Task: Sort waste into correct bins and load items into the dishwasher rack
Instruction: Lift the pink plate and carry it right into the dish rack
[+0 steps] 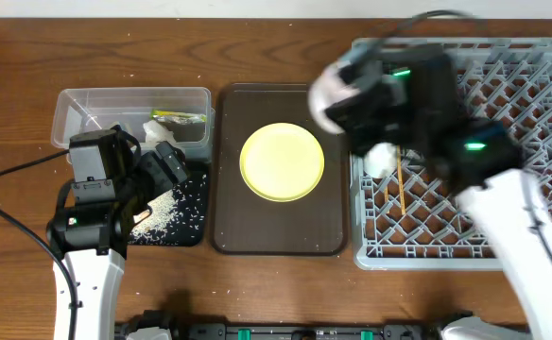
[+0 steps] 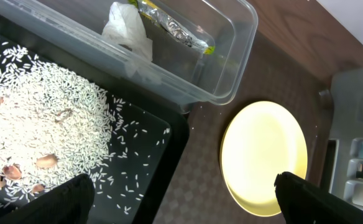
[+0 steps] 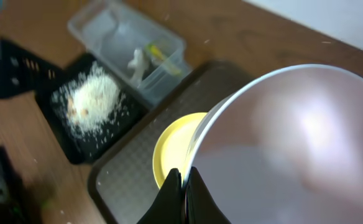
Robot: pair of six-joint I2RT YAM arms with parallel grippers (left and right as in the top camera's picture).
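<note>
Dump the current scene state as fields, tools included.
left tool: open, empty, above black tray
right tool: shut on bowl rim, raised
clear tub: tissue, wrapper
black tray: rice
brown tray: yellow plate
rack: chopsticks

Plate point(image 1: 282, 161): plain yellow. Serving tray point(image 1: 229, 227): dark brown, fine diamond texture. Shallow tray point(image 1: 196, 232): black, strewn with white rice point(image 2: 38, 118). Tub point(image 1: 77, 104): clear. Tissue point(image 2: 128, 31): white. Wrapper point(image 2: 175, 26): green-yellow, silver foil. Rack point(image 1: 541, 57): light grey lattice. Bowl point(image 3: 293, 143): pale, whitish. Table point(image 1: 21, 57): brown wood grain.
</note>
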